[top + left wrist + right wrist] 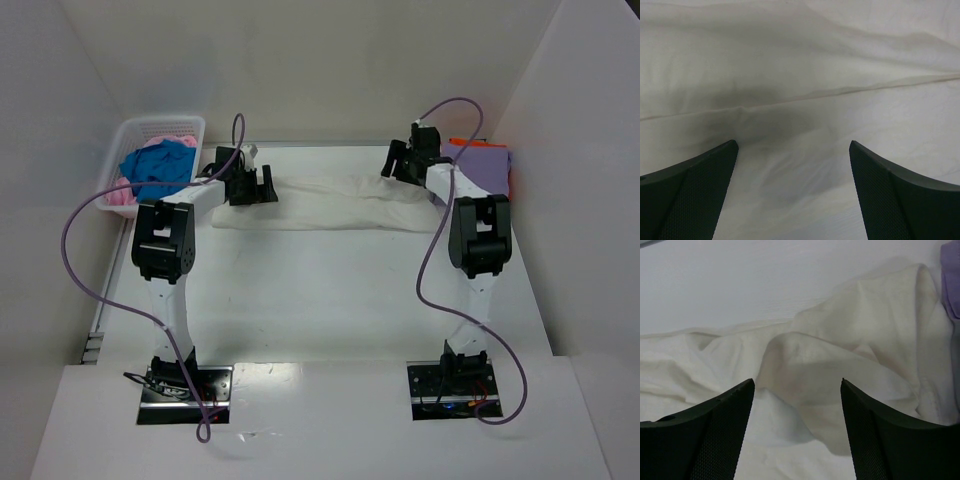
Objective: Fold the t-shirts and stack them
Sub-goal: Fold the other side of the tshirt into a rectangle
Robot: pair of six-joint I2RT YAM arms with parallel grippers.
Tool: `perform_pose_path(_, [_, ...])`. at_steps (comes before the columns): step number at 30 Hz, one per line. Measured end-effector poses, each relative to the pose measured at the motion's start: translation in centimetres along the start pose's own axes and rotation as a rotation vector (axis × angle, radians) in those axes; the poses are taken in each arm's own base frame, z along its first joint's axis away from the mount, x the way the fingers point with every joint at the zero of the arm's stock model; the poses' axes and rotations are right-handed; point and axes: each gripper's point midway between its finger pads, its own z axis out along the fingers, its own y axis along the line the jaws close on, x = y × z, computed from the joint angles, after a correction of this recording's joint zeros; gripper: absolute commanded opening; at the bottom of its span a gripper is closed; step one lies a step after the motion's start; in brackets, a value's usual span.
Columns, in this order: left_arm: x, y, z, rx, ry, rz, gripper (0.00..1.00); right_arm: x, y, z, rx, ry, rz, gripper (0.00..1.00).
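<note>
desk [330,290] carrying cream-white shirt [330,203], bunched in long band across far side; basket [160,122] at left holding blue shirt [158,165] and pink shirt [120,197]; lavender shirt [485,165] over orange shirt [462,141] at right; left jaws and right jaws wide, empty, above cream cloth.

The left hand [794,190] hangs with its dark fingers [695,185] spread wide above the creased cream-white t-shirt [805,75], touching nothing.

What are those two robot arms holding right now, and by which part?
Nothing. The left fingers and the right fingers both stand open above the cream-white t-shirt, one pair at each end, with no cloth pinched.
</note>
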Motion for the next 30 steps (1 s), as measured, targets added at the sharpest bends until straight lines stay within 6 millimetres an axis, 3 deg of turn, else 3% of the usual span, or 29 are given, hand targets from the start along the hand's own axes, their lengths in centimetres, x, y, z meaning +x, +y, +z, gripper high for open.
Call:
perform_pose_path(8, [0.0, 0.0, 0.0, 0.0, 0.0, 0.007, 1.0, -0.1, 1.7, -3.0, -0.132, -0.018, 0.017, 0.74])
perform_pose_path(14, [0.1, 0.0, 0.1, 0.004, 0.003, 0.017, 1.0, 1.2, 2.3, -2.4, -0.189, 0.019, 0.009, 0.71])
perform_pose_path(18, [0.2, 0.0, 0.1, 0.006, 0.005, 0.017, 1.0, 3.5, 1.5, -0.7, -0.179, 0.078, 0.0, 0.63])
perform_pose_path(19, [0.2, 0.0, 0.1, 0.006, 0.006, 0.017, 1.0, 4.1, 1.2, -0.3, -0.175, 0.093, -0.001, 0.6])
perform_pose_path(22, [0.2, 0.0, 0.2, 0.007, 0.005, 0.017, 1.0, 5.5, 0.7, 0.6, -0.17, 0.13, -0.014, 0.37])
perform_pose_path(23, [0.1, 0.0, 0.2, 0.007, 0.005, 0.017, 1.0, 5.7, 0.7, 0.8, -0.172, 0.136, -0.016, 0.27])
perform_pose_path(25, [0.1, 0.0, 0.3, 0.008, 0.004, 0.017, 1.0, 5.7, 0.9, 0.9, -0.184, 0.141, -0.021, 0.17])
perform_pose_path(27, [0.0, 0.0, 0.3, 0.008, 0.003, 0.018, 1.0, 5.0, 1.4, 0.9, -0.203, 0.134, -0.027, 0.11])
perform_pose_path(30, [-0.1, 0.0, 0.4, 0.008, 0.003, 0.019, 1.0, 3.6, 2.3, 0.8, -0.233, 0.112, -0.029, 0.11])
